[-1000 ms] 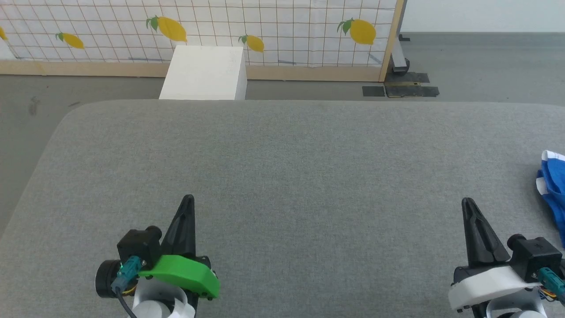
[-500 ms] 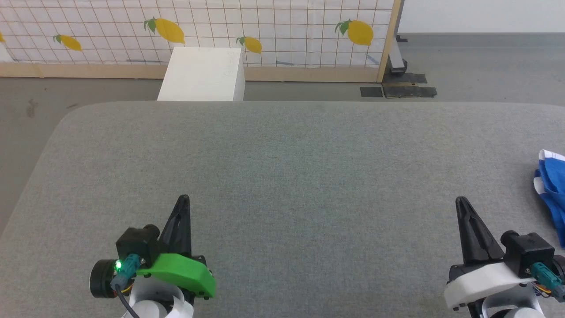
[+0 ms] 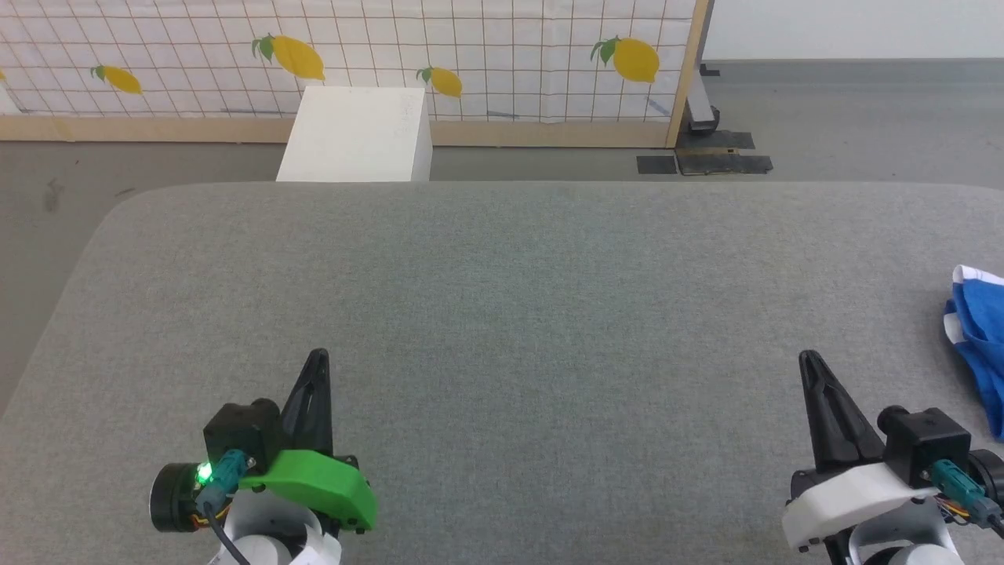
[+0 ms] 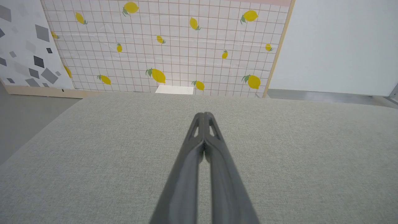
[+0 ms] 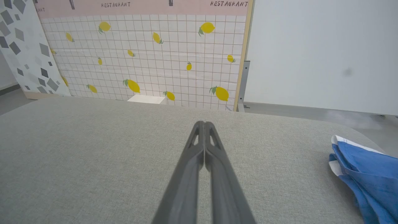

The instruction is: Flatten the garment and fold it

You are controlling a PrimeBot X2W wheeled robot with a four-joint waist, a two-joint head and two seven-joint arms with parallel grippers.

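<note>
Grey fabric-covered table [image 3: 502,298] took up most of the head view, its far corners rounded and the cloth flat.

Behind it stood a gridded panel printed with yellow lemons [image 3: 502,71], framed in pale wood. The right wrist view showed the word "RESTAURANT" along its pink top band. A plain white wall [image 5: 320,53] lay to the right of the panel.

A white box [image 3: 353,137] sat on the floor between the panel and the table's far edge.

The garment [image 3: 979,345] lay bunched at the table's right edge, partly cut off by the frame. It was bright blue with a white stripe at its upper end, loose folds, not flattened. It was off to the right of the right gripper, apart from it, with no contact.

Left gripper [image 3: 316,362], green-covered wrist, low at the near left over bare table. Its wrist camera showed the two dark fingers pressed together at the tips, nothing between them.

Right gripper [image 3: 808,365], white-covered wrist, at the near right. Fingers likewise pressed together and holding nothing.

Dark patches of tape [image 3: 706,162] lay on the floor by the panel's right post.
</note>
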